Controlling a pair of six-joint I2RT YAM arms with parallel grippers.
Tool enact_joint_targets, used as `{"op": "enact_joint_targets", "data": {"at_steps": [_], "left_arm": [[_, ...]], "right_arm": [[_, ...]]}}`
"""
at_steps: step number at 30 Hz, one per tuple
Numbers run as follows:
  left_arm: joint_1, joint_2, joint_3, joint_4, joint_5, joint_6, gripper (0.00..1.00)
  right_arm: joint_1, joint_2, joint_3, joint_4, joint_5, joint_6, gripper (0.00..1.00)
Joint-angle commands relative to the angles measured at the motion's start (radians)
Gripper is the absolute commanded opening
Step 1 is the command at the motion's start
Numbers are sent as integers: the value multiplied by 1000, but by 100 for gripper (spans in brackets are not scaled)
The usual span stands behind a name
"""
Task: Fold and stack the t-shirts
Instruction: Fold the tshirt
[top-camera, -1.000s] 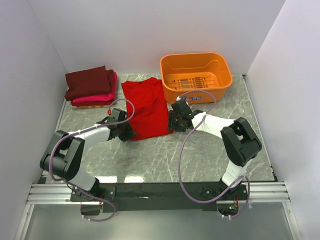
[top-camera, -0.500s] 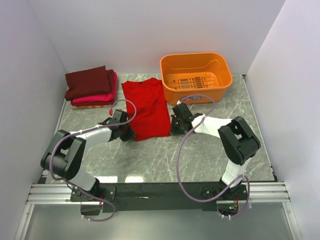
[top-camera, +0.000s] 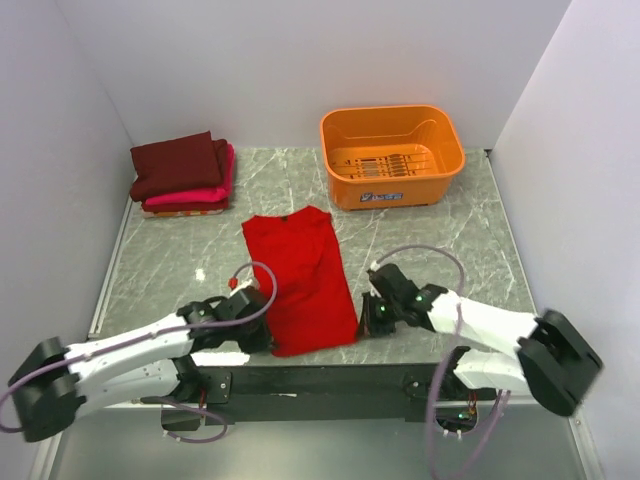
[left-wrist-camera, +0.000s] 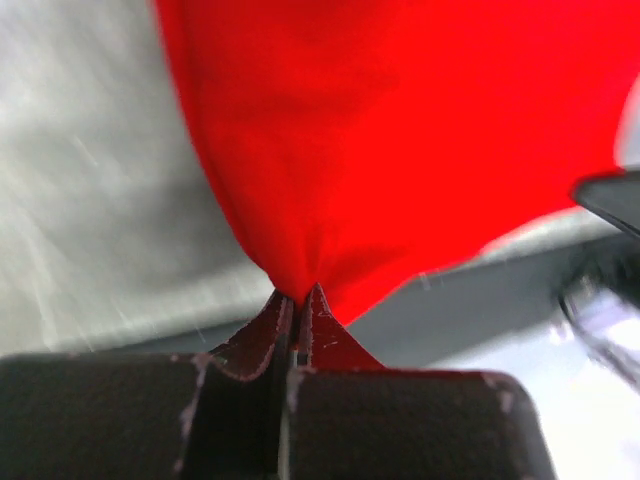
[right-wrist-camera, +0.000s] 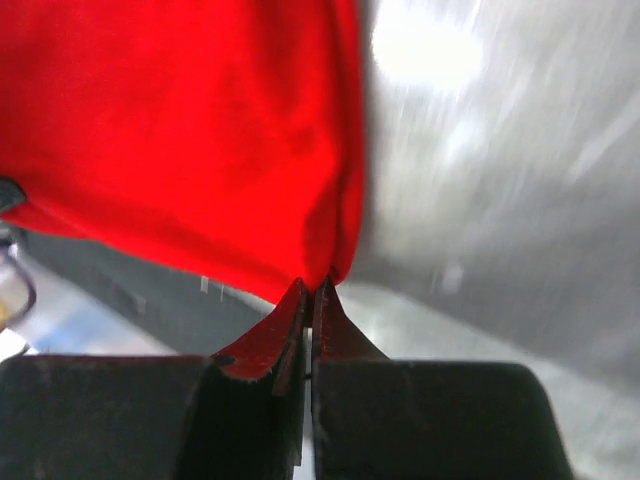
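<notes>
Red t-shirt (top-camera: 303, 280) lies flat, stretching away from both claws. Left claw (left-wrist-camera: 297, 298) & right claw (right-wrist-camera: 312, 292) each clamped tight on a near hem corner. Fold step, prob.; next: carry hem up & over toward collar.

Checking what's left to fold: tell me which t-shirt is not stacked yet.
The bright red t-shirt, held by the left gripper and right gripper; the maroon t-shirt and pink t-shirt lie folded, stacked.

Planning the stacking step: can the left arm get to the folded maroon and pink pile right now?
Probably not yet: the left gripper is shut on the red shirt's near corner at the table's front edge, and the pile lies far back.
</notes>
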Motion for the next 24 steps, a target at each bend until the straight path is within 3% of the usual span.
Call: {"op": "enact_joint_targets", "data": {"at_steps": [1,5,10,20,24], "left_arm": [[-115,-137,46,-138,-13,-158,1],[-132,-193,165,-193,-89,-120,1],[-132,-167,357,-308,-229,-57,1],[-111,-167,446,-362,-491,-70,1],[-35,-138,463,-333,-490,-31,1]], "right_arm": [[41,-155,-4,-131,-5,70,0],[35,-278,142,-241,116,-42,0],[26,-283,301,-364,250,-132,0],[-45,-154,500,-265,311,-184,0],[-74,-103,571,-229,291,-193,0]]}}
